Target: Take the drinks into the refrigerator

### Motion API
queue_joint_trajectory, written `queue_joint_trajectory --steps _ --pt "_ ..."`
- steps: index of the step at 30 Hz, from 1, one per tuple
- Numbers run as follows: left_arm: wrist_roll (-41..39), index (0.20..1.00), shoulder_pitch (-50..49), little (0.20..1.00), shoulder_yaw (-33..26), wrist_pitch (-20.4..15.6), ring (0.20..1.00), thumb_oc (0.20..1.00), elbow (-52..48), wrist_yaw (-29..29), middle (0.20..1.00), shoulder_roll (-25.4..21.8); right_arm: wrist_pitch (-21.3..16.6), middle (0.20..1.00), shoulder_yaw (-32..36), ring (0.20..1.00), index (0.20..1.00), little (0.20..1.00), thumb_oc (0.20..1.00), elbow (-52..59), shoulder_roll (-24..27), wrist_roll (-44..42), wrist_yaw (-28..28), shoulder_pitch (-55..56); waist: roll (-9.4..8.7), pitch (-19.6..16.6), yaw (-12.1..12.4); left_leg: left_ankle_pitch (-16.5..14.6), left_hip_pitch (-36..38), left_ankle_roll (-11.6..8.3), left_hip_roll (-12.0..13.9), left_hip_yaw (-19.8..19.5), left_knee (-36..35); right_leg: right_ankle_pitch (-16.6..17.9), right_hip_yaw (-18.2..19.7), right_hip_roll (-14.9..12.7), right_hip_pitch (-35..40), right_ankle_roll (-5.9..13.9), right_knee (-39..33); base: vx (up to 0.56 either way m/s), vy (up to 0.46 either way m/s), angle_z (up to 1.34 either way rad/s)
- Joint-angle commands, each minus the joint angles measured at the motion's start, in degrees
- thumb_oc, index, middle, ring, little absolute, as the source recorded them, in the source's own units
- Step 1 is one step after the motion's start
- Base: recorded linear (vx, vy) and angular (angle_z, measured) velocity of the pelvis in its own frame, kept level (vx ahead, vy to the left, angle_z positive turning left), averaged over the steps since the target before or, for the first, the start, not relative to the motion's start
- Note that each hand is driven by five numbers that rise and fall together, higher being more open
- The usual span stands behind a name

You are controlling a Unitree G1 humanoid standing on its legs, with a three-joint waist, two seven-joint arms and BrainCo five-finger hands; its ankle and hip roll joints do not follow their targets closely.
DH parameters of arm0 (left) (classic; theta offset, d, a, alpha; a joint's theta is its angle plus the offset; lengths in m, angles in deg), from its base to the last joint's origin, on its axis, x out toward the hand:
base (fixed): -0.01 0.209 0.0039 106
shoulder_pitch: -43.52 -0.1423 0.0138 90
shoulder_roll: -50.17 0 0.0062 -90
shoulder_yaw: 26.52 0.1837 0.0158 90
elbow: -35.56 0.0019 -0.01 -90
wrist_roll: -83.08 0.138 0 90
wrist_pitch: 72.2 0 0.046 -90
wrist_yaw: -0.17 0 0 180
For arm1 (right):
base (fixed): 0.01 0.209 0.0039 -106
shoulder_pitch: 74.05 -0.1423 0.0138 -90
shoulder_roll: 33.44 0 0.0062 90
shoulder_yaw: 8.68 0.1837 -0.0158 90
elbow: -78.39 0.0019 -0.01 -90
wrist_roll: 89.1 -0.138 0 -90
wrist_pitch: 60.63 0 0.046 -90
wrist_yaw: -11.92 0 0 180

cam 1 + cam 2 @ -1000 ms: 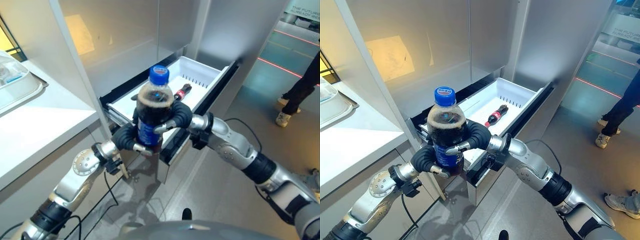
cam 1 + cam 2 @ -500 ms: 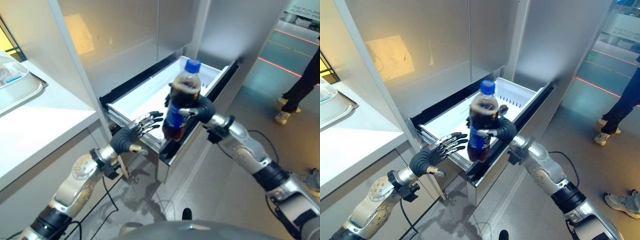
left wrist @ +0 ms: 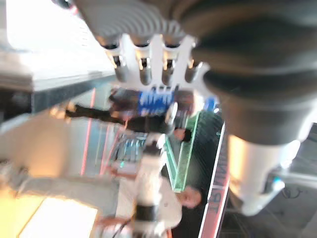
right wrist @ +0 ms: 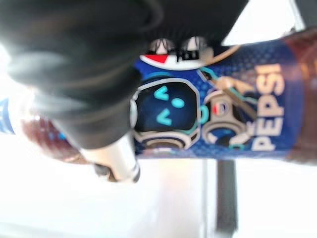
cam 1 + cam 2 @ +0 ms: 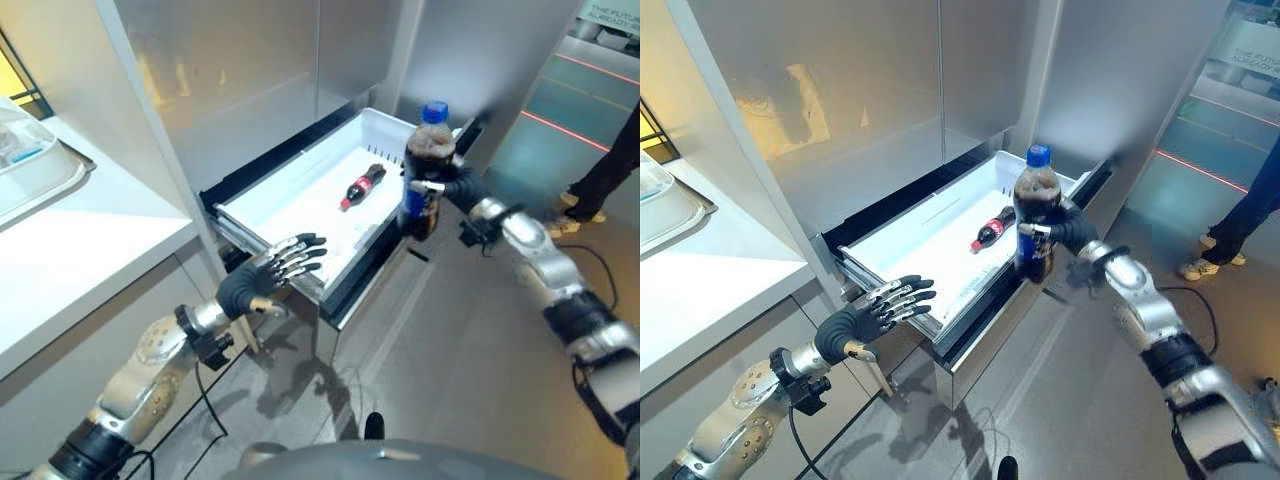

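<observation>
Right hand [image 5: 1068,230] curling fingers and thumb round big cola bottle [image 5: 1034,213], holding it upright above front edge of open white drawer [image 5: 908,238]. Small cola bottle [image 5: 990,230] lying on its side inside drawer, near back. Left hand [image 5: 865,315] hovering just beside drawer's near corner, fingers spread straight, gripping nothing. Person's legs [image 5: 600,180] standing at far right.

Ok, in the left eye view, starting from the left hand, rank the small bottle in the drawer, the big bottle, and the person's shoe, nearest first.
From the left hand:
1. Small bottle, lying in the white drawer, just beyond the open fingers.
2. Big bottle, held upright in the right hand at the drawer's far right edge.
3. Person's shoe, on the floor at far right.
</observation>
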Motion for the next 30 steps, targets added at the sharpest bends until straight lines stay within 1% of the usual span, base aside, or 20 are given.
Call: queue_joint_trajectory --steps 1,3,4,6,7,8,9,10,12,14,16,19,21,23,26,27,28,30 --pt "-4.03 1.000 5.48 1.000 3.56 0.07 1.000 1.000 -5.49 1.92 1.000 -3.42 -7.89 0.200 -0.58 0.200 0.200 0.200 0.200 -0.83 0.97 0.35 2.23 -22.51 -0.57 2.45 0.96 -3.20 -1.05 6.62 -5.10 -3.73 0.45 -8.85 -2.02 1.51 3.03 1.10 8.32 -0.06 0.004 -0.03" --pt "-5.27 1.000 7.26 1.000 5.28 0.64 1.000 1.000 -6.08 2.42 1.000 -5.17 -7.40 0.200 -3.54 0.200 0.200 0.200 0.200 -4.77 0.58 1.24 3.34 -28.13 -0.70 3.33 1.04 -2.82 -1.99 6.68 -5.12 -3.85 0.62 -8.72 -1.96 1.63 1.98 1.08 8.72 -0.07 0.005 -0.03" --pt "-6.24 1.000 8.64 1.000 6.53 0.81 1.000 1.000 -6.96 2.81 1.000 -7.14 -7.13 0.200 -6.06 0.200 0.200 0.200 0.200 -9.06 -0.09 1.55 3.89 -33.11 -0.80 4.18 1.13 -2.33 -3.14 6.73 -5.10 -3.88 0.83 -8.64 -2.03 1.73 0.73 1.04 9.22 -0.08 0.007 -0.01" --pt "-6.61 1.000 9.34 1.000 7.26 0.91 1.000 1.000 -7.19 2.81 1.000 -7.62 -7.20 0.200 -6.89 0.200 0.200 0.200 0.200 -11.34 -0.68 1.51 4.35 -35.15 -0.89 4.61 1.15 -2.14 -3.73 6.78 -5.09 -3.99 0.95 -8.59 -2.12 1.79 0.09 1.01 9.48 -0.07 -0.002 -0.01" --pt "-7.22 1.000 10.34 1.000 8.20 0.99 1.000 1.000 -7.92 2.87 1.000 -8.77 -6.81 0.200 -8.52 0.200 0.200 0.200 0.200 -14.52 -1.54 1.51 4.82 -38.59 -1.03 5.51 1.32 -1.74 -4.94 6.83 -5.10 -4.10 1.16 -8.49 -2.20 1.88 -1.18 0.99 9.97 -0.06 -0.004 0.00" --pt "-7.24 1.000 10.40 1.000 8.15 0.99 1.000 1.000 -7.91 2.86 1.000 -8.73 -6.85 0.200 -8.65 0.200 0.200 0.200 0.200 -14.70 -1.57 1.45 4.77 -38.85 -1.01 5.53 1.28 -1.73 -5.04 6.83 -5.11 -4.10 1.18 -8.50 -2.19 1.86 -1.31 0.98 10.04 -0.11 0.005 0.04" --pt "-7.86 1.000 11.26 1.000 8.86 0.92 1.000 1.000 -8.75 2.90 1.000 -9.98 -6.67 0.200 -10.09 0.200 0.200 0.200 0.200 -16.85 -2.08 1.55 5.40 -41.99 -1.17 6.67 1.48 -1.24 -6.49 6.83 -5.10 -4.12 1.43 -8.39 -2.25 1.94 -2.76 1.01 10.49 -0.09 -0.001 0.03" --pt "-8.12 1.000 11.46 1.000 9.06 0.93 1.000 1.000 -9.18 2.98 1.000 -10.59 -6.57 0.200 -10.69 0.200 0.200 0.200 0.200 -17.98 -2.10 1.67 5.44 -43.23 -1.34 7.04 1.54 -1.12 -7.24 6.87 -5.08 -4.26 1.70 -8.28 -2.14 1.95 -3.40 1.06 10.69 -0.09 0.006 0.05" --pt "-8.53 1.000 11.79 1.000 9.31 0.96 1.000 1.000 -9.54 2.98 1.000 -10.89 -6.44 0.200 -11.66 0.200 0.200 0.200 0.200 -18.99 -2.32 1.78 5.41 -44.79 -1.47 7.38 1.64 -1.03 -8.07 6.85 -5.11 -4.31 2.09 -8.26 -2.15 1.98 -4.05 1.05 10.88 -0.04 0.004 0.04" --pt "-9.12 1.000 12.19 1.000 10.34 0.94 1.000 1.000 -9.97 2.65 1.000 -11.42 -6.40 0.200 -13.97 0.200 0.200 0.200 0.200 -21.23 -2.33 2.28 5.94 -48.76 -2.07 8.59 1.85 -1.04 -10.38 6.83 -5.08 -4.34 3.71 -8.06 -2.02 1.91 -5.71 1.07 11.38 -0.05 0.006 0.03" --pt "-9.25 1.000 12.66 1.000 10.68 0.88 1.000 1.000 -10.26 2.45 1.000 -11.67 -6.40 0.200 -14.62 0.200 0.200 0.200 0.200 -22.40 -2.25 2.20 6.03 -50.00 -2.19 9.00 1.90 -1.11 -11.19 6.81 -5.08 -4.45 4.34 -7.95 -2.13 1.83 -6.22 1.06 11.51 -0.02 0.007 0.04" --pt "-9.47 1.000 14.59 1.000 12.13 0.52 1.000 1.000 -10.91 1.78 1.000 -12.06 -6.39 0.200 -16.39 0.200 0.200 0.200 0.200 -24.94 -3.11 1.83 6.45 -52.40 -3.19 10.55 2.19 -1.14 -13.37 6.62 -4.92 -4.61 5.76 -7.79 -2.10 2.09 -7.57 0.89 11.71 -0.03 0.000 0.09" --pt "-9.47 1.000 14.72 1.000 12.20 0.50 1.000 1.000 -10.84 1.78 1.000 -12.02 -6.40 0.200 -16.44 0.200 0.200 0.200 0.200 -25.01 -3.09 1.81 6.44 -52.49 -3.18 10.55 2.21 -1.17 -13.47 6.62 -4.93 -4.61 5.84 -7.79 -2.10 2.08 -7.64 0.89 11.73 -0.02 -0.002 0.05" --pt "-9.43 1.000 15.91 1.000 12.61 0.13 1.000 1.000 -11.62 0.59 1.000 -12.12 -5.93 0.200 -18.93 0.200 0.200 0.200 0.200 -24.91 -3.83 2.62 6.12 -53.32 -4.35 12.47 2.57 -1.15 -15.28 6.39 -4.61 -4.88 6.92 -7.45 -2.12 2.37 -8.76 0.76 11.70 -0.07 -0.023 0.00" --pt "-9.51 1.000 16.45 1.000 12.61 -0.16 1.000 1.000 -12.02 0.11 1.000 -12.42 -5.70 0.200 -19.70 0.200 0.200 0.200 0.200 -25.71 -3.78 3.28 6.15 -53.87 -4.69 13.37 2.74 -1.13 -16.44 6.24 -4.57 -5.00 7.65 -7.38 -2.23 2.50 -9.35 0.70 11.72 -0.04 -0.021 0.01" --pt "-9.35 1.000 17.46 1.000 13.00 -0.51 1.000 1.000 -12.86 -0.49 1.000 -12.84 -5.32 0.200 -21.05 0.200 0.200 0.200 0.200 -27.48 -3.77 5.29 6.19 -54.57 -4.99 14.71 3.08 -1.06 -17.87 6.08 -4.43 -5.24 8.48 -7.16 -2.29 2.44 -10.37 0.64 12.07 -0.05 -0.017 0.04" --pt "-9.36 1.000 17.54 1.000 13.01 -0.50 1.000 1.000 -12.88 -0.53 1.000 -12.83 -5.33 0.200 -21.09 0.200 0.200 0.200 0.200 -27.54 -3.76 5.30 6.19 -54.67 -4.97 14.73 3.05 -1.08 -17.99 6.08 -4.43 -5.27 8.58 -7.16 -2.32 2.43 -10.45 0.64 12.11 -0.07 -0.019 0.14" --pt "-8.72 1.000 18.66 1.000 13.13 -0.81 1.000 1.000 -13.83 -1.46 1.000 -13.50 -4.12 0.200 -24.40 0.200 0.200 0.200 0.200 -30.13 -3.22 10.91 6.68 -56.60 -5.75 16.23 3.00 -0.79 -19.16 5.96 -4.36 -5.45 9.04 -6.88 -2.63 2.62 -11.44 0.64 12.56 -0.05 -0.019 0.17"
